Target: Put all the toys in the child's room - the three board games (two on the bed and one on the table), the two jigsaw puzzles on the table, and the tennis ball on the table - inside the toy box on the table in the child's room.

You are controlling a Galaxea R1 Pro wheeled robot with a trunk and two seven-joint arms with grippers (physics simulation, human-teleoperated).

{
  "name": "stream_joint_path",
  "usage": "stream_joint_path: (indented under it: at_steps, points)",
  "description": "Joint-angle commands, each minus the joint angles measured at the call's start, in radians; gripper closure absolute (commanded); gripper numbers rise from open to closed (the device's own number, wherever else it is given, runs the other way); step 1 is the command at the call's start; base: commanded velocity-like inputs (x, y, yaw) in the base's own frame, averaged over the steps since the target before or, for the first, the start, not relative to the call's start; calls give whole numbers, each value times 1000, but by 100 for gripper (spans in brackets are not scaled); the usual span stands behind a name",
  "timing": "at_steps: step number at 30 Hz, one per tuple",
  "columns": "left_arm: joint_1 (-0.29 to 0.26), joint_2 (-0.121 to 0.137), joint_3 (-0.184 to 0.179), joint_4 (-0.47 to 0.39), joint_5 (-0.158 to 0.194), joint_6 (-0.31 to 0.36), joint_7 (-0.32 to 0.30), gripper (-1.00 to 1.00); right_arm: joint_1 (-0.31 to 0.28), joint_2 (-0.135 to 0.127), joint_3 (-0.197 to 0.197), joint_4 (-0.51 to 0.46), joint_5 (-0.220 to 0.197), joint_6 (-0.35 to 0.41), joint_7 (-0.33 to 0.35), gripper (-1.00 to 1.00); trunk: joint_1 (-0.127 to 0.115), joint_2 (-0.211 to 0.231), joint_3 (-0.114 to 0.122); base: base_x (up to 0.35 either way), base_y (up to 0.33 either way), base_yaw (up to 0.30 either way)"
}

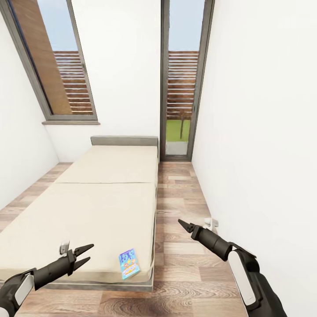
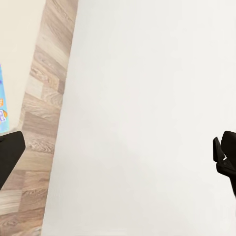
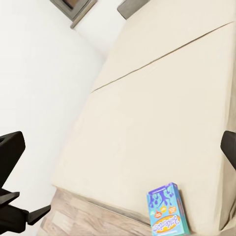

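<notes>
One board game [image 1: 129, 263] lies flat on the bed [image 1: 88, 211], close to the near corner on the robot's right side, just by the edge above the wooden floor [image 1: 185, 273]. It is a thin blue box with bright cartoon pictures and big white letters on a yellow and orange oval on the front, but the words are too small and blurry to read, so I cannot tell its name or brand. It looks like a light cardboard box, stiff and smooth, so it probably will not bend much but could slide on the soft sheet. Because it lies flat, the best place to take hold looks like the long edge next to the side of the bed, pinching the thin box from top and bottom. Squeezing too hard might dent the cardboard. The left gripper [image 1: 83, 254] hangs over the near end of the bed with its two fingers spread apart and nothing in them. The right gripper [image 1: 185, 226] hangs over the floor beside the bed, and its fingers are spread too, holding nothing.
</notes>
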Motion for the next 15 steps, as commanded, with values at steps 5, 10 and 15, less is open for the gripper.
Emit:
stream_joint_path:
  at_steps: [5,10,15]
  points:
    - [-1,1,2,0,2,16,-2,-100,0,2,-3,0,-5,15,1,-100,19,-36,-17,0,0,0]
    - [-1,2,2,0,2,20,-2,-100,-1,4,-3,0,-4,30,1,-100,39,-71,-33,0,0,0]
    - [-1,1,2,0,1,22,-2,-100,-1,5,-3,0,-4,33,1,-100,58,-106,-48,0,0,0]
